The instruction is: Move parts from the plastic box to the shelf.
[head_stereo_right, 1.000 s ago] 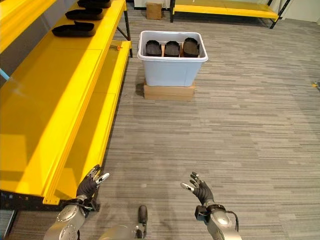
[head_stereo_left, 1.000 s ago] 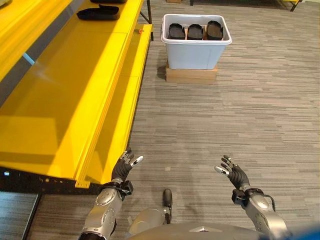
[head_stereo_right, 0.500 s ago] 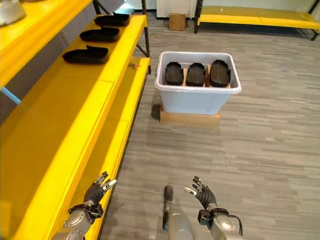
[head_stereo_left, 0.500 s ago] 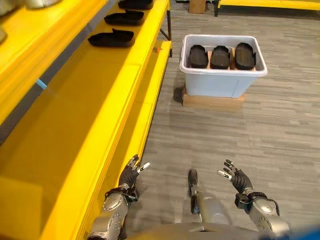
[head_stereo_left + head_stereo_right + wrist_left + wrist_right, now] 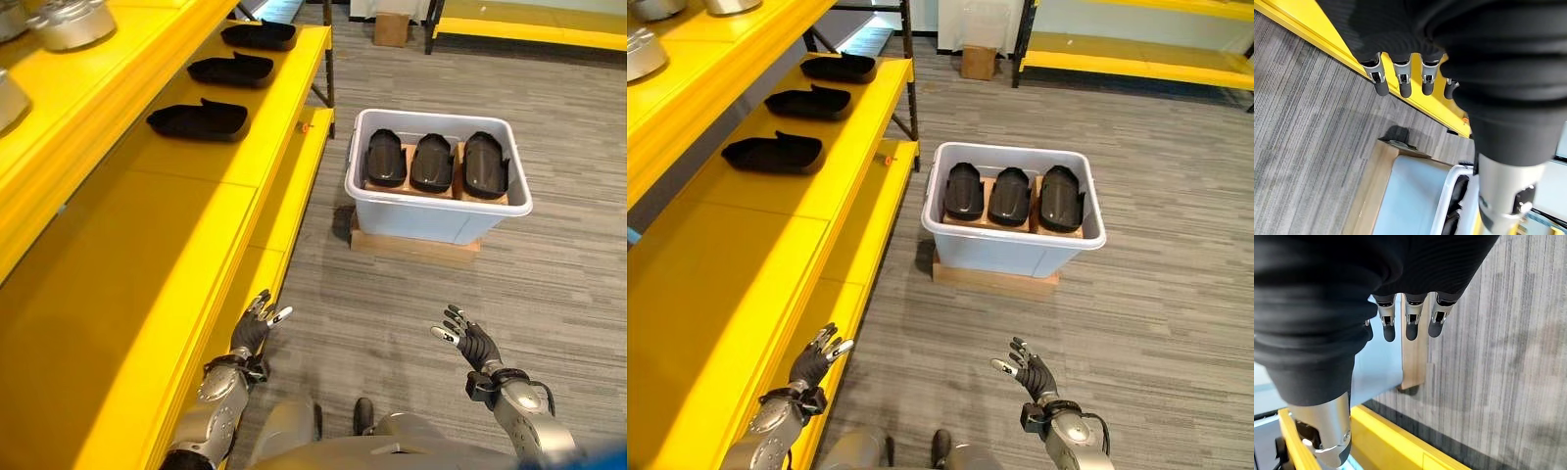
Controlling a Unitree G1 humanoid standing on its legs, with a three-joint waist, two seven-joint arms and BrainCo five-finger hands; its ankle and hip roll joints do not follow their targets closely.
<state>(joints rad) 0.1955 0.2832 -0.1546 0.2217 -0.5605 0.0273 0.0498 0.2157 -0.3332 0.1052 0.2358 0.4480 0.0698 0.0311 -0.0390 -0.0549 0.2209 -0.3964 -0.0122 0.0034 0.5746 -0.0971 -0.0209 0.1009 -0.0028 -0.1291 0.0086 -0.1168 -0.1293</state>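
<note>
The box (image 5: 438, 213) sits on a wooden base (image 5: 414, 245) on the floor, right of centre in the upper half of the left eye view, and holds three black parts (image 5: 432, 162) standing side by side. Three more black parts (image 5: 197, 119) already lie in a row on the yellow shelf (image 5: 186, 235) at the upper left of the frame, with bare shelf surface nearer the robot.

The left robot hand (image 5: 255, 327) shows at the lower left, close beside the shelf's front edge, fingers spread and holding nothing. The right robot hand (image 5: 470, 343) shows at the lower right over the floor, likewise spread and empty. Both are well apart from the box.

The step in hand appears to be the approach to the box for the next pick. To do it well, the robot would likely need to close in until the box rim lies under the robot hands, then reach down onto one part, probably the nearest-side end one, so the neighbours are not disturbed. The parts look smooth and curved, so a grip round the narrow body should hold better than a pinch at the tip. The left arm should keep clear of the shelf edge.
</note>
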